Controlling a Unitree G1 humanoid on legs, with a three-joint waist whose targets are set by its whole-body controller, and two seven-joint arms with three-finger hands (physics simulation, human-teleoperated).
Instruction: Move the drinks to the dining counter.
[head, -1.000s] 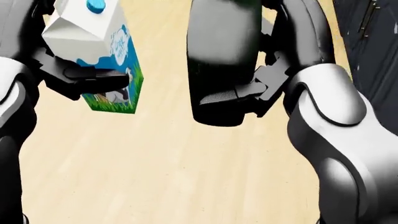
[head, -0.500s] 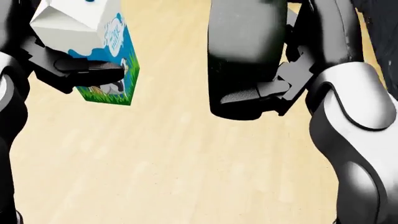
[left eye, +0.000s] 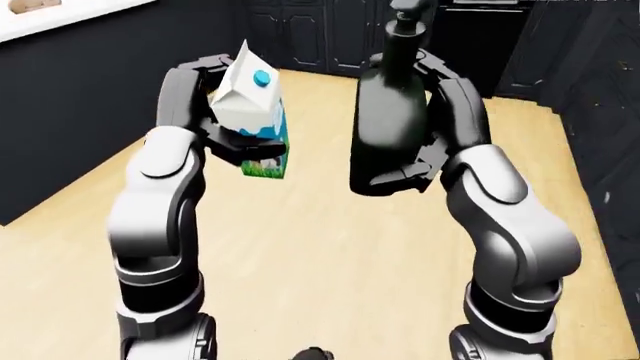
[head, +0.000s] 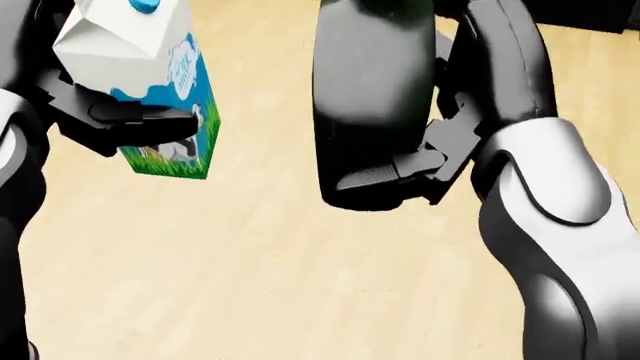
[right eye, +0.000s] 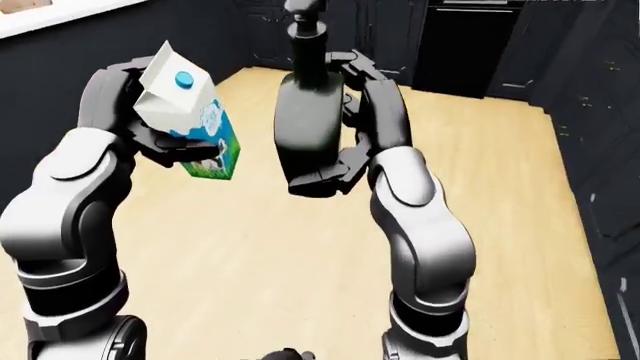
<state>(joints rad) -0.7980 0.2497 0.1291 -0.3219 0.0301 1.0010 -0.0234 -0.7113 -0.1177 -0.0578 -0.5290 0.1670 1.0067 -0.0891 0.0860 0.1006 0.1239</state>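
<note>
A white milk carton (left eye: 252, 120) with a blue cap and a green grass band is held tilted, high in the left-eye view. My left hand (left eye: 232, 144) is shut on it, its dark fingers (head: 140, 112) wrapped round the carton's lower half. To its right a tall dark bottle (left eye: 390, 124) stands upright in the air, its neck reaching the view's top. My right hand (left eye: 412, 166) is shut on the bottle, with fingers (head: 385, 171) across its base. Both drinks hang above a light wooden floor (left eye: 320, 255).
Dark cabinets (left eye: 90, 90) with a pale worktop edge (left eye: 60, 15) run along the left. More dark cabinet doors (right eye: 470, 45) line the top of the view, and a dark wall (right eye: 610, 150) runs down the right. Wooden floor (right eye: 300, 262) spreads between them.
The whole picture shifts sideways between frames, so the camera is moving. Both hands keep their hold; bottle and carton sway slightly with the body.
</note>
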